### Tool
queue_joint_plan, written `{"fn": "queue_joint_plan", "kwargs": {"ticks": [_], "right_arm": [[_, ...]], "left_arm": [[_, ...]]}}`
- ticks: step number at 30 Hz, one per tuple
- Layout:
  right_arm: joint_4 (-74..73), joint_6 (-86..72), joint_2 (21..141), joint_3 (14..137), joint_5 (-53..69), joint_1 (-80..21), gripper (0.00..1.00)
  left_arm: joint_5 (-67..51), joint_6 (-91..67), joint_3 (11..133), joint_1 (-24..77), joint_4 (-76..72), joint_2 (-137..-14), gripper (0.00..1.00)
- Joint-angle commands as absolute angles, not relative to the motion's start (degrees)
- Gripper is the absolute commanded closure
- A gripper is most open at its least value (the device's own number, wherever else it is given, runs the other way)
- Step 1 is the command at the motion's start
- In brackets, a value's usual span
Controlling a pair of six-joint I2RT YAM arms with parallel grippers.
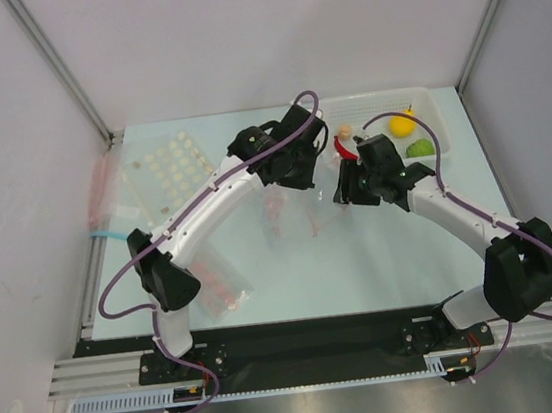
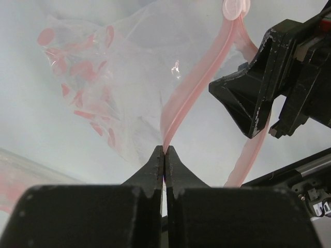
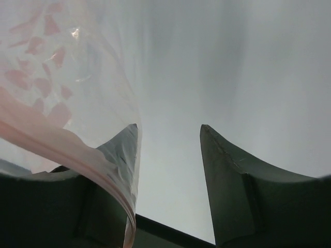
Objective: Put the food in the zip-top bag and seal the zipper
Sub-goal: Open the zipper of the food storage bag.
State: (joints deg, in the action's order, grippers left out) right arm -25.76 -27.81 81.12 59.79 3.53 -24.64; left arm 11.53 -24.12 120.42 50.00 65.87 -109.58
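Note:
The clear zip-top bag (image 1: pixel 292 217) hangs at the table's middle; pink-red spots show on or through its film (image 2: pixel 103 77). My left gripper (image 2: pixel 164 151) is shut on the pink-red zipper (image 2: pixel 191 88) and holds the mouth edge up. My right gripper (image 3: pixel 168 139) is open, right beside the bag's mouth, with the zipper strip (image 3: pixel 57 147) and film draped over its left finger (image 3: pixel 121 155). It also shows in the left wrist view (image 2: pixel 258 98). The red chili (image 1: pixel 345 149), beige bulb (image 1: pixel 344 131), yellow fruit (image 1: pixel 401 125) and green fruit (image 1: pixel 418 149) lie in the white tray (image 1: pixel 433 107).
A packet of pale round pieces (image 1: pixel 172 164) lies at the back left. A packet of pink-red round pieces (image 1: pixel 220 284) lies by the left arm's base. A pinkish clear bag (image 1: pixel 102 187) sits at the left wall. Walls enclose the table.

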Motion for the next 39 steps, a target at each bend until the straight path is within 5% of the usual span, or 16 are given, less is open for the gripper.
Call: {"fn": "queue_joint_plan", "kwargs": {"ticks": [1, 14, 22, 39], "right_arm": [[-22.34, -26.98, 78.93, 59.77, 6.49, -25.22, 0.43], [-11.52, -26.98, 89.91, 67.85, 21.44, -28.39, 0.55], [-12.83, -26.28, 91.32, 69.7, 21.44, -28.65, 0.26], [-16.7, -25.75, 83.24, 66.18, 20.3, -24.09, 0.29]], "left_arm": [[13.62, -24.43, 124.27, 49.57, 67.94, -109.86, 1.0], [24.25, -23.29, 130.44, 49.57, 77.08, -109.87, 1.0], [17.85, -25.22, 117.53, 48.43, 69.53, -108.37, 1.0], [12.92, -25.14, 118.65, 45.97, 65.04, -111.88, 1.0]]}}
